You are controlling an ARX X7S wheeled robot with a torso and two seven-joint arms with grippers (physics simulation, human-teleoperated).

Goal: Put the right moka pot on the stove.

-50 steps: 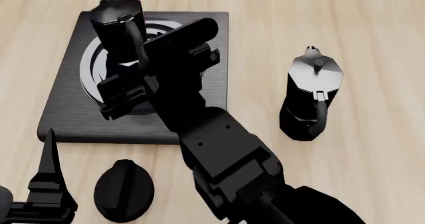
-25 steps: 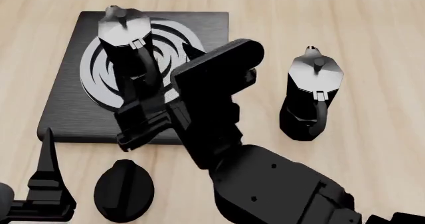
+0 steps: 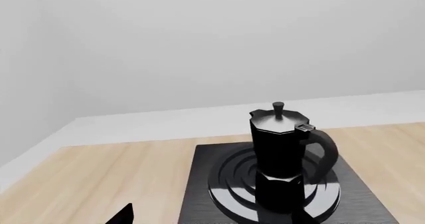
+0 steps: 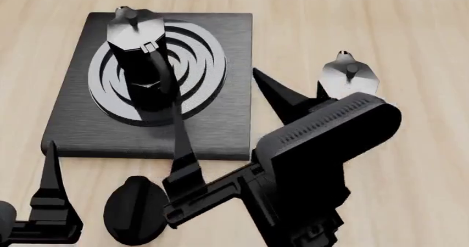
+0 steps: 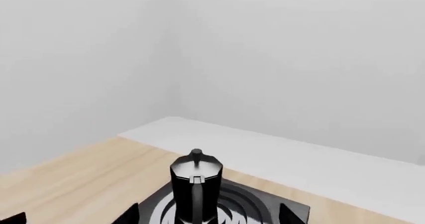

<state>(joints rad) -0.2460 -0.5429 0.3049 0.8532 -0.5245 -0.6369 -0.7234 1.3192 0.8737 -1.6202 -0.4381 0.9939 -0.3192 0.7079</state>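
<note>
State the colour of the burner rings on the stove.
Grey burner rings on a black stove; head view.

The right hand (image 4: 216,115) has let go of the moka pot (image 4: 139,60) and pulled back off the stove (image 4: 219,126), its fingers (image 4: 179,148) now spread wide apart. The pot stands free and upright on the burner (image 4: 197,66), well beyond the fingertips. The hand's body now covers most of the other moka pot (image 4: 350,74).

Moka pot (image 5: 194,186) upright on stove (image 5: 252,206) burner rings; wooden bench (image 5: 73,179) around; pale walls behind.
</note>
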